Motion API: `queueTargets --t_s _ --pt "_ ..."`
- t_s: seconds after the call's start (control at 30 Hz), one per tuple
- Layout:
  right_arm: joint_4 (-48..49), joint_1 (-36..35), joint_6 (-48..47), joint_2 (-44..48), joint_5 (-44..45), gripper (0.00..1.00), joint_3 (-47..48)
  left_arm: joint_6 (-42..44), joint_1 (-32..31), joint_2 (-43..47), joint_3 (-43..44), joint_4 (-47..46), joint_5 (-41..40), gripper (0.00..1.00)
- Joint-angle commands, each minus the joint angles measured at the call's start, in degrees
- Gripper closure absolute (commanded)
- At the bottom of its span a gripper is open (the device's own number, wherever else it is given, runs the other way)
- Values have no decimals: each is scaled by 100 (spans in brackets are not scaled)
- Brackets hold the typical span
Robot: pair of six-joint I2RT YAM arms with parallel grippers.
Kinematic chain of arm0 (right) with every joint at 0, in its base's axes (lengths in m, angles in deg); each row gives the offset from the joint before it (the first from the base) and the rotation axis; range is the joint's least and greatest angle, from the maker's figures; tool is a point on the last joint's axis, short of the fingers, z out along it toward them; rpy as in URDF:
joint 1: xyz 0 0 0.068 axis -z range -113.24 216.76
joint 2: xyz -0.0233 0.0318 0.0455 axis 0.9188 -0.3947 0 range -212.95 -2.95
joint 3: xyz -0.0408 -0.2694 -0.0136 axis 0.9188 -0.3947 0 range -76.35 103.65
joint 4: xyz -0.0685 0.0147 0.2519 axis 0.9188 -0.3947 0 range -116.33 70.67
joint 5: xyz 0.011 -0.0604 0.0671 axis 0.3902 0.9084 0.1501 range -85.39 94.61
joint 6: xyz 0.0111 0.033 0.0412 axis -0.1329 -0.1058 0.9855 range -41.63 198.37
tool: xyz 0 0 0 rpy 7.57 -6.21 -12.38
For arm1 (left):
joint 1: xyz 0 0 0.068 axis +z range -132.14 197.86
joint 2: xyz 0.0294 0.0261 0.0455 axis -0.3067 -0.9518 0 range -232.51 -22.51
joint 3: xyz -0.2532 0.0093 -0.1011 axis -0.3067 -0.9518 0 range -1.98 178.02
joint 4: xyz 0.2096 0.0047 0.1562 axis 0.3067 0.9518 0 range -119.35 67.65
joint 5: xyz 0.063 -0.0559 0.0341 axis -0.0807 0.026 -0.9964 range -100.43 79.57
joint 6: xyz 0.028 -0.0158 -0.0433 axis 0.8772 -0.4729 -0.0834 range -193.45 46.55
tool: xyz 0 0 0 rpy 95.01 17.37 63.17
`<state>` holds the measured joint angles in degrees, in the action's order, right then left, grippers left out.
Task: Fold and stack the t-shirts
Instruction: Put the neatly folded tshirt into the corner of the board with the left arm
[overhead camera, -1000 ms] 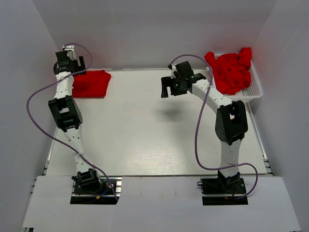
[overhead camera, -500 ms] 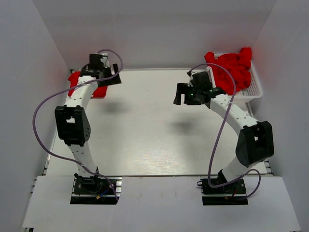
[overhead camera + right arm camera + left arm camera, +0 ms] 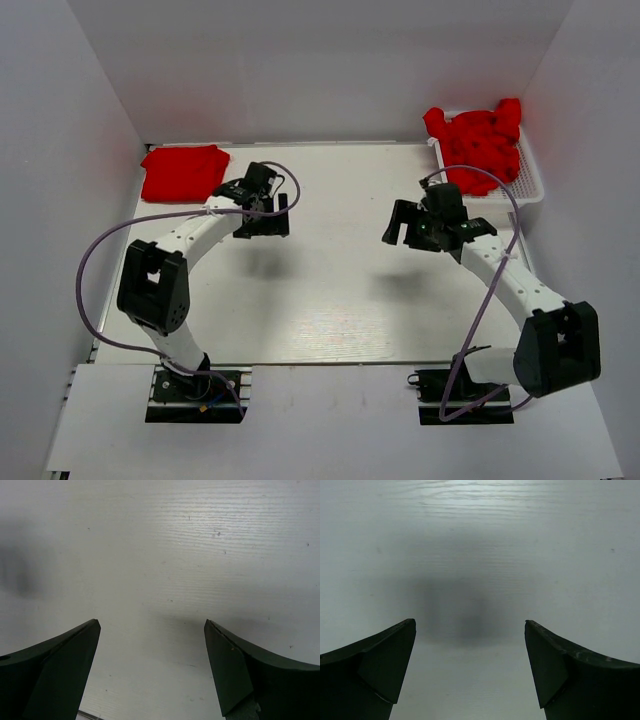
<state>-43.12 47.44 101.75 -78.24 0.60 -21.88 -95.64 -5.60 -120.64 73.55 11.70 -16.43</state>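
The white table point(image 3: 320, 300) is seen bare across its middle; at its far right corner a white slotted basket point(image 3: 533, 192) is set, and in it a loose heap of t-shirts point(image 3: 480, 150) is piled above the rim, crumpled and unfolded; at the far left corner one folded t-shirt point(image 3: 183, 172) is laid flat, well apart from the heap; the left gripper point(image 3: 263, 230) is held over bare table just right of that shirt, jaws spread wide and nothing between them; the right gripper point(image 3: 408, 235) is held over bare table near the basket, likewise spread wide and empty. The step in hand is judged to be the fetching of another shirt; a single garment should be pinched high on the heap, at a hem or shoulder, so that no second layer is dragged out; it should be spread flat mid-table before any fold is begun.
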Motion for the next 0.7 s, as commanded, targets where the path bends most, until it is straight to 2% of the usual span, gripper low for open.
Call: queueTargets --t_s 0.0,0.07,0.67 --pt "348 33 27 373 23 10 -25 -285 0 663 216 358 -1305 0" --pt "358 41 9 453 40 10 -130 -285 0 663 436 473 -1562 0" --pt "806 33 -202 576 -118 10 80 -224 -159 777 691 482 -1509 0"
